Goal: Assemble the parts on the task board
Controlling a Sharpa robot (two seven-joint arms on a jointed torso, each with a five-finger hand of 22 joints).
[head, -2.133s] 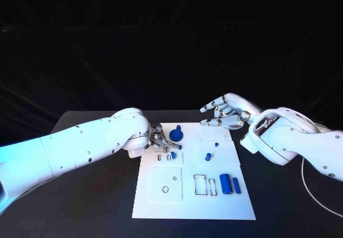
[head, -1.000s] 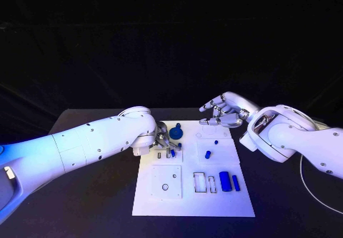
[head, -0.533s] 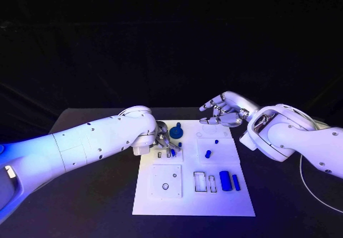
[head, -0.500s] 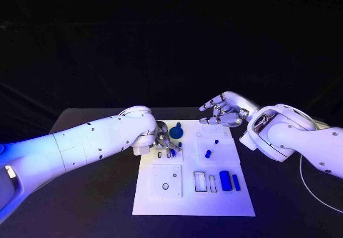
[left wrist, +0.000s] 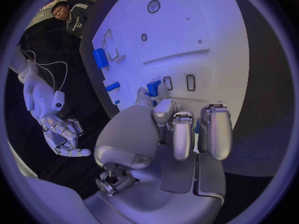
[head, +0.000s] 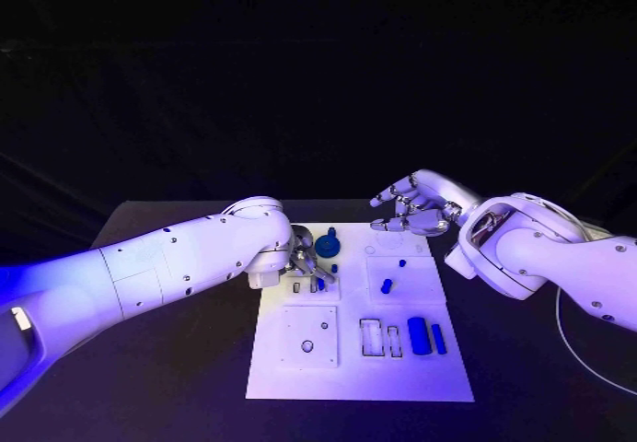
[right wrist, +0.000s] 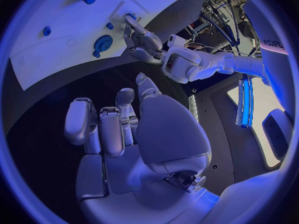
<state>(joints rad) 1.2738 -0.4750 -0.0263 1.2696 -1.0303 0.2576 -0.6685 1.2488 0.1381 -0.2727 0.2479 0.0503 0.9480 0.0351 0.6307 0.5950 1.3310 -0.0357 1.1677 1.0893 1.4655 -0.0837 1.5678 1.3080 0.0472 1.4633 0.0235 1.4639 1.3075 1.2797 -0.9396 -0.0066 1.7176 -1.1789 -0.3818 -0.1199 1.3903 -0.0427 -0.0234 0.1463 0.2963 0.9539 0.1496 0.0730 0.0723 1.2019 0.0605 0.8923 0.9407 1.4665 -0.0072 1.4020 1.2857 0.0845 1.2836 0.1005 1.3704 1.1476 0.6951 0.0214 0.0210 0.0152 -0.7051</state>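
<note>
Where fingertips meet — left hand on blue part

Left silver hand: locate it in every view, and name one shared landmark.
Head view: left silver hand at the white task board's far left edge.
Left wrist view: hand mid-picture, fingertips over the board.
Right wrist view: hand at the board's edge.
Shared landmark: the board.

task board mid-table; left hand over its left edge, right hand behind.
</note>
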